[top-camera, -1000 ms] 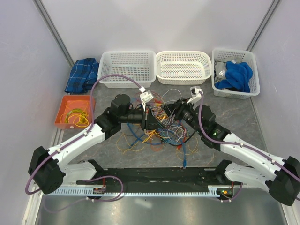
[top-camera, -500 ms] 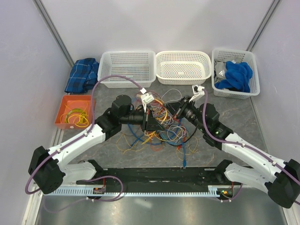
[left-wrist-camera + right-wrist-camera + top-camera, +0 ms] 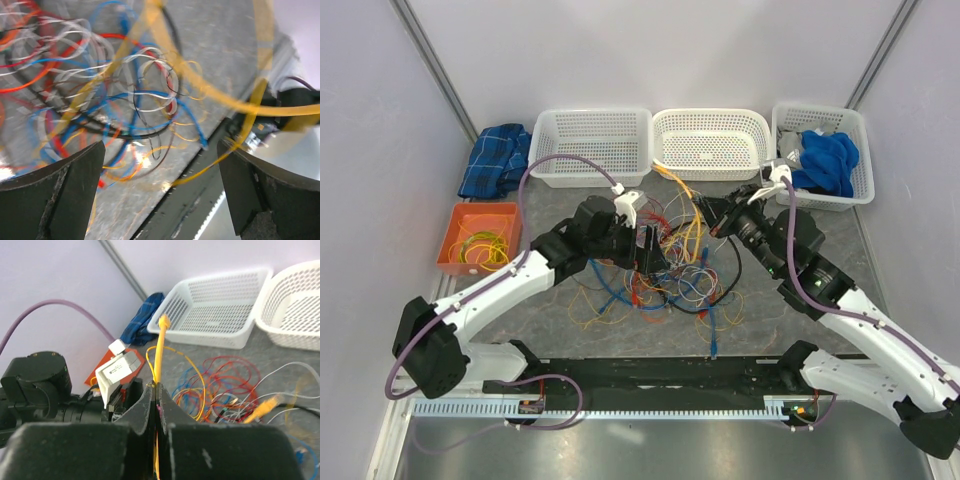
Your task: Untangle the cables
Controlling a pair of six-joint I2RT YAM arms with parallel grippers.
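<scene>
The cables [image 3: 670, 270] lie in a jumble of yellow, orange, red, blue, white and black wires at the middle of the table. My right gripper [image 3: 706, 210] hangs over the heap's far right side, shut on a yellow cable [image 3: 159, 350]. That cable's end sticks up past the fingertips, and the strand trails down into the heap [image 3: 691, 240]. My left gripper [image 3: 650, 250] stands open over the heap's left part. In the left wrist view its fingers [image 3: 65, 185] are wide apart above blurred wires [image 3: 135, 110], and the yellow cable [image 3: 225, 102] crosses in front without being held.
Three white baskets [image 3: 592, 145] [image 3: 710, 140] [image 3: 820, 155] line the back; the right one holds a blue towel. An orange tray [image 3: 470, 238] with yellow wire sits at left, a plaid cloth [image 3: 496, 160] behind it. A black rail [image 3: 650, 372] runs along the near edge.
My left gripper has opened and shifted slightly toward the back. My right gripper has shut on the yellow cable and drawn back to the right, lifting the strand out of the heap.
</scene>
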